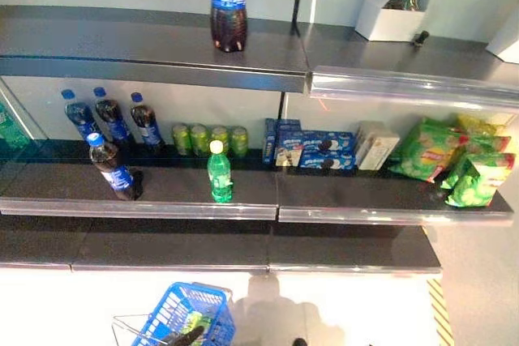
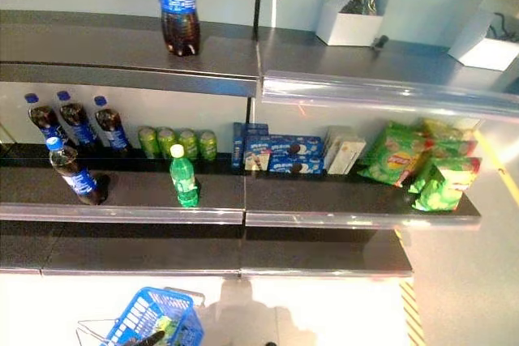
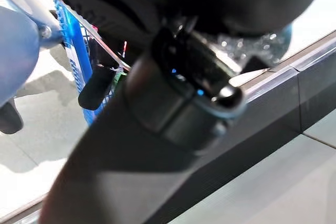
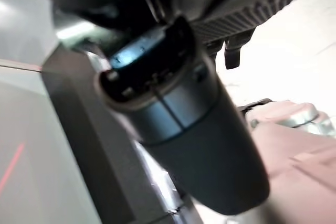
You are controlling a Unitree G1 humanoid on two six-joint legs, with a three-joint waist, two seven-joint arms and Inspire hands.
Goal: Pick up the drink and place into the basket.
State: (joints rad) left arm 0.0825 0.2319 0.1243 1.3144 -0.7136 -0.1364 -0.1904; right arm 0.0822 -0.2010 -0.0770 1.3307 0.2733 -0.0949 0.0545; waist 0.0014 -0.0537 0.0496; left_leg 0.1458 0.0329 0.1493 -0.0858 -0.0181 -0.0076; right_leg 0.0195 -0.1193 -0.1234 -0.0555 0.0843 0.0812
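Observation:
A green bottle with a yellow cap [image 1: 219, 174] stands near the front of the middle shelf [image 1: 243, 192]. A dark cola bottle with a blue cap [image 1: 113, 169] stands to its left. My left hand [image 1: 186, 335] is shut on the wire handles of the blue basket [image 1: 174, 313], which hangs low at the left in front of the shelves. Something green lies inside the basket. The basket also shows in the left wrist view [image 3: 73, 61] past the hand. My right hand [image 4: 199, 145] shows in the right wrist view beside the shelf's edge, relaxed and holding nothing.
More cola bottles [image 1: 113, 119] and green cans [image 1: 209, 139] stand at the back of the middle shelf. Blue biscuit boxes [image 1: 312, 150] and green snack bags [image 1: 454, 160] lie to the right. A large cola bottle [image 1: 229, 6] and a white box [image 1: 389, 18] stand on the top shelf.

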